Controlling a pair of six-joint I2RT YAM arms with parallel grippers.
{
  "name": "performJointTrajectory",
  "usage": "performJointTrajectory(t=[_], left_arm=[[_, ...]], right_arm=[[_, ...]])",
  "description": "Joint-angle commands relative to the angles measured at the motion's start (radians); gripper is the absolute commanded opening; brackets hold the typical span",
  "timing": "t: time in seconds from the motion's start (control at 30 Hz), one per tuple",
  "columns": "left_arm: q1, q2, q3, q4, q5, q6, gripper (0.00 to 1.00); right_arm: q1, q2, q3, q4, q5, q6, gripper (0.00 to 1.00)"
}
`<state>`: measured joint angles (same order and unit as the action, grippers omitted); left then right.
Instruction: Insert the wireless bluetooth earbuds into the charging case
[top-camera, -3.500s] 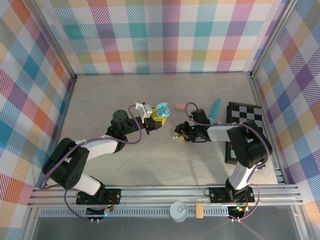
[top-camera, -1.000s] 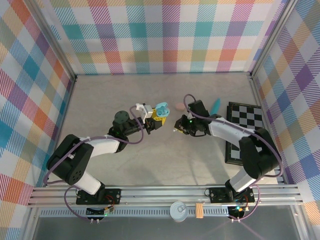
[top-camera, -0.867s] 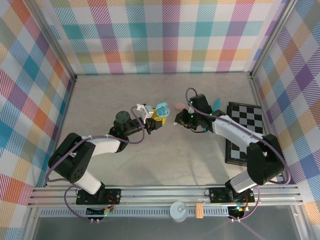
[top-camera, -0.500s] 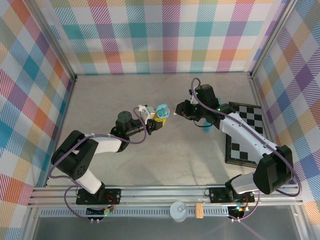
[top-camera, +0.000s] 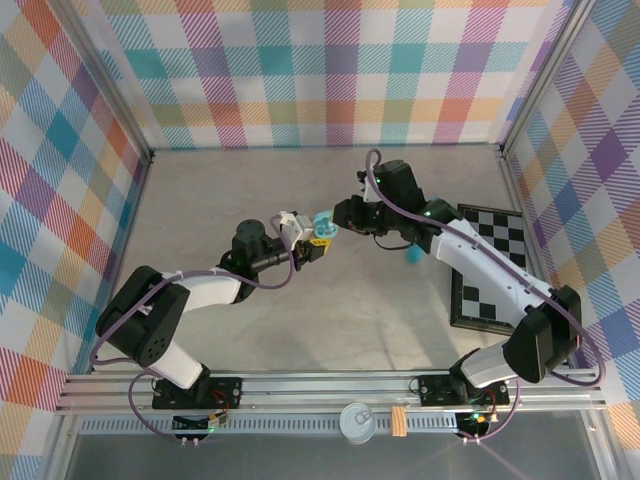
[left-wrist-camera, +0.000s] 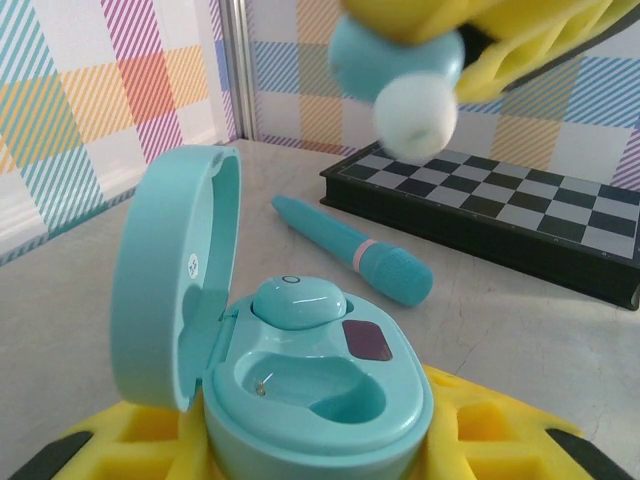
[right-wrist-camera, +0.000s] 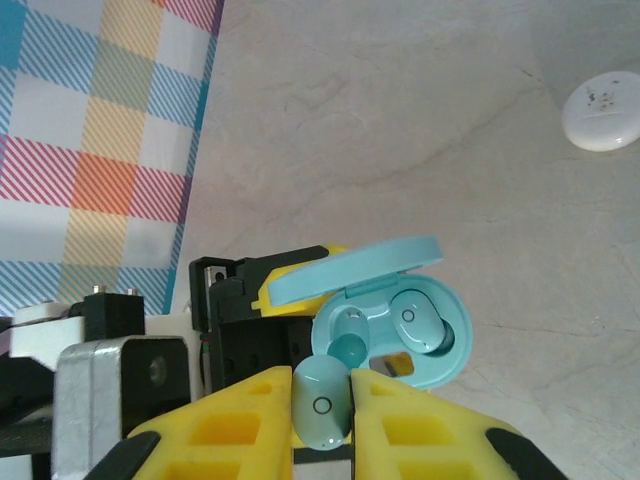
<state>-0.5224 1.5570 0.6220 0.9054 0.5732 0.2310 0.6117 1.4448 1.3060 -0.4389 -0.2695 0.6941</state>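
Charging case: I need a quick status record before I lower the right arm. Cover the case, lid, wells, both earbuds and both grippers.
charging case: teal, clamped between the yellow pads of the left gripper
lid: open, standing upright
seated earbud: teal, sitting in one well
empty well: free, next to the seated earbud
held earbud: teal with a white tip, above the case, not yet inserted
right gripper: shut on the held earbud
left gripper: shut on the charging case

One earbud (left-wrist-camera: 297, 300) in case (left-wrist-camera: 300, 440), second earbud (right-wrist-camera: 322, 405) just above it, chessboard (top-camera: 497, 225) to the right
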Motion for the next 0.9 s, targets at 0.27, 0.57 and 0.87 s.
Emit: performJointTrajectory(t=[0.27,0.57,0.87], left_arm=[[-0.027,-0.058,0.036,-0.072,-0.019,0.073,0.34],[-0.03,-0.061,0.043,-0.072,-0.026,0.068,0.34],[-0.03,-0.056,0.044,-0.08,-0.034,0.065,0.34]], right_arm=[[0.039,0.089,0.054,-0.017,0.026,-0.047,0.18],[0.052,0.116,0.058,-0.028,0.032,-0.056,0.18],[0.065,0.122,0.055,-0.056,0.042,-0.075,0.18]])
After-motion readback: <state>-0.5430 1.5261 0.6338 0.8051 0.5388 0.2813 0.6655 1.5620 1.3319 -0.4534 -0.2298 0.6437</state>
